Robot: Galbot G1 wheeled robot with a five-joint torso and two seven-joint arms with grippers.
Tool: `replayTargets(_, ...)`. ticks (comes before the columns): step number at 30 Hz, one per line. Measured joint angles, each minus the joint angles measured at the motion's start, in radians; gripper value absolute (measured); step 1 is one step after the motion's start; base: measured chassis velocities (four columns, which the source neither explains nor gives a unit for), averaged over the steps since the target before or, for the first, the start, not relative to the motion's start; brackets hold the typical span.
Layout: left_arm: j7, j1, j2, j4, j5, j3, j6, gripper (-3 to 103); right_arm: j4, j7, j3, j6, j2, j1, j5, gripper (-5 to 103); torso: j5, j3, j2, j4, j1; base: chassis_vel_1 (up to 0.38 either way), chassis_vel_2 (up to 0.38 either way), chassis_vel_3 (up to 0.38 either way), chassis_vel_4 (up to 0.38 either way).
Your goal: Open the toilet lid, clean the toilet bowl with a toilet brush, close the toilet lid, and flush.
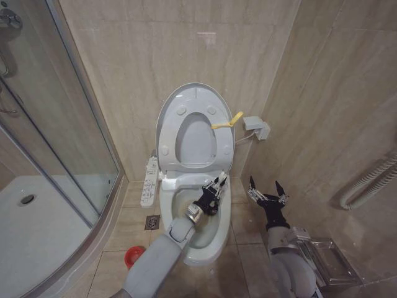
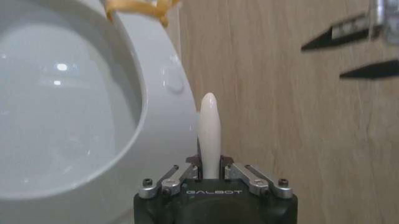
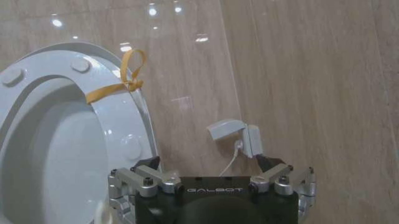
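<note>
Two arms are out in front of the robot, but only one is doing anything. The left gripper hangs over the toilet bowl, its jaws clamped narrow around the white handle of the toilet brush; the handle's rounded tip sticks up past the fingers, so the bristle end presumably points down into the basin, though I cannot see it from here. The toilet lid and the seat stand upright against the wall, a yellow strap tied on the seat's edge, probably as a pull loop for lifting it. That leaves the basin free for scrubbing, which looks to be the step in hand. The right gripper waits beside the bowl over the floor, jaws wide and holding nothing. A red cup holder sits on the floor tiles on the other side of the bowl.
</note>
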Motion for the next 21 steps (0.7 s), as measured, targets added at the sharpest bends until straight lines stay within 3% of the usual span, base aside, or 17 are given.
replayTargets(6, 0.011, 0.019, 0.015, 0.067, 0.006, -0.008, -0.017, 19, 0.0, 0.0, 0.0, 0.0, 0.0, 0.0, 0.0, 100, 0.0, 0.0, 0.0, 0.0005, 0.0, 0.0, 0.0, 0.0, 0.0)
replayTargets(14, 0.009, 0.019, 0.031, -0.021, -0.008, -0.015, -0.002, 19, 0.0, 0.0, 0.0, 0.0, 0.0, 0.0, 0.0, 100, 0.0, 0.0, 0.0, 0.0, 0.0, 0.0, 0.0, 0.0, 0.0)
replayTargets(21, 0.009, 0.065, 0.045, 0.015, 0.014, -0.031, -0.01, 19, 0.0, 0.0, 0.0, 0.0, 0.0, 0.0, 0.0, 100, -0.0001, 0.0, 0.0, 0.0001, 0.0, 0.0, 0.0, 0.0, 0.0)
